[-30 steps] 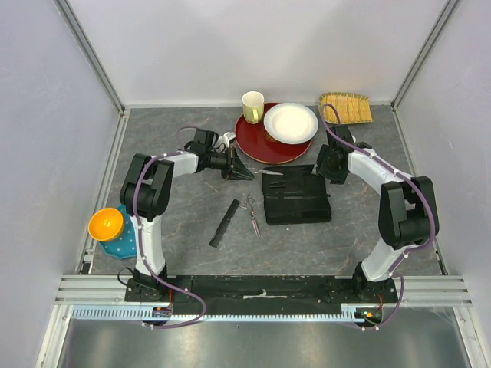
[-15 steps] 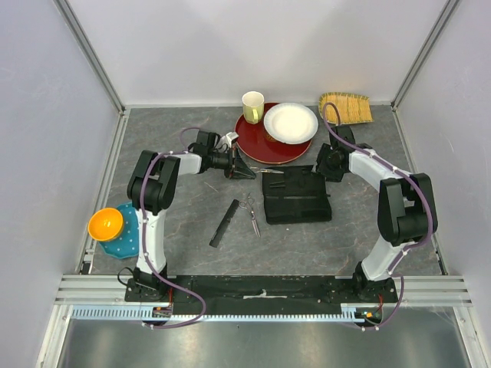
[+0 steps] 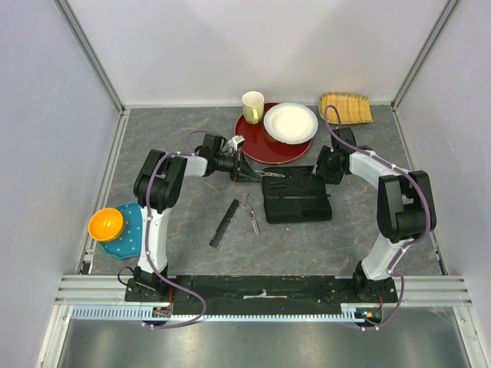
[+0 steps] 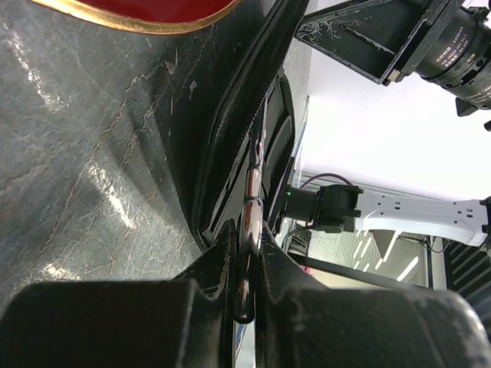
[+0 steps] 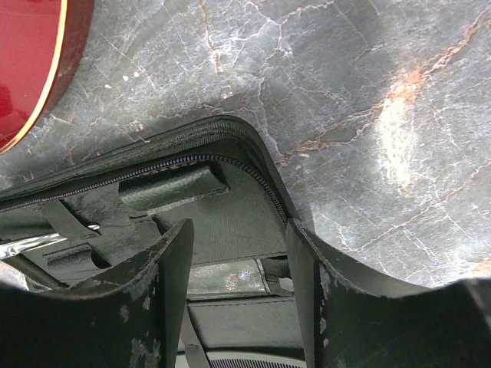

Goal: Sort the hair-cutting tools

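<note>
The left claw (image 4: 244, 264) is pinched shut on steel scissors (image 4: 249, 207) at the case's (image 3: 299, 201) far-left edge; the right claw (image 5: 238, 253) gapes empty over its far-right corner. Light, stiff, likely slippery: best gripped near the pivot.

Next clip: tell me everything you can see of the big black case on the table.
The black case is rectangular and fabric-looking, lying open and flat on the grey table, just in front of the red tray. A zip runs round its rim and strap loops cross its lining. The left gripper holds silver scissors at its far left corner; the right gripper, open, sits at its far right corner, contact unclear.
</note>
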Controlling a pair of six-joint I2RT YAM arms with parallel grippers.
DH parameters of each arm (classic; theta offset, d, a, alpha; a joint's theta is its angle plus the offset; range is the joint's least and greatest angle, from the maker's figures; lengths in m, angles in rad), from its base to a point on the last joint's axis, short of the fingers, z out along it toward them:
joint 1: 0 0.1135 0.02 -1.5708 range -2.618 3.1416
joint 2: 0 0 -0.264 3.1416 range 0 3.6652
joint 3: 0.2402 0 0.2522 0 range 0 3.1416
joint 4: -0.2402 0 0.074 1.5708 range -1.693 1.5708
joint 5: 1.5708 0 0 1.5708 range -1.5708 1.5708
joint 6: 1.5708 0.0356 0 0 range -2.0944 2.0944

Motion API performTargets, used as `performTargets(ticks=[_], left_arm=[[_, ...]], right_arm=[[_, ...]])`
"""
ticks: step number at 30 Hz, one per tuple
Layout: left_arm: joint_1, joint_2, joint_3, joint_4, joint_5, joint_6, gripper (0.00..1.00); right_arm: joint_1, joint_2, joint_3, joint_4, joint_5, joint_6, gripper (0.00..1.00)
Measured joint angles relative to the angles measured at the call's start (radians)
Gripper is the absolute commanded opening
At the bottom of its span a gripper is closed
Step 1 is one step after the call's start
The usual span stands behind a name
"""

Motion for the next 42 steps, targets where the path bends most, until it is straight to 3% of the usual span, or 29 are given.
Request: performTargets(ticks=[15,18,25,33,37,42], left_arm=[[-0.019,0.047,0.024,0.117,-0.014,-0.169,0.02],[-0.03,0.055,0.024,0.164,-0.016,-0.214,0.02],[-0.05,0.084,0.021,0.292,-0.027,-0.328,0.02],[-0.05,0.13,0.032,0.378,-0.008,-0.354,0.02],[-0.049,0.146,0.058,0.366,0.005,-0.344,0.02],[-0.05,0.151,0.113,0.227,0.012,-0.271,0.02]], right_arm=[[-0.001,-0.036,0.029,-0.073,0.093,-0.005,0.6],[-0.001,-0.03,0.028,-0.076,0.119,-0.015,0.56],[-0.001,0.018,0.011,-0.06,0.117,-0.027,0.38],[-0.016,0.054,0.019,-0.05,0.098,-0.051,0.31],[-0.021,0.063,0.03,-0.061,0.085,-0.065,0.3],[-0.021,0.068,0.038,-0.068,0.081,-0.079,0.28]])
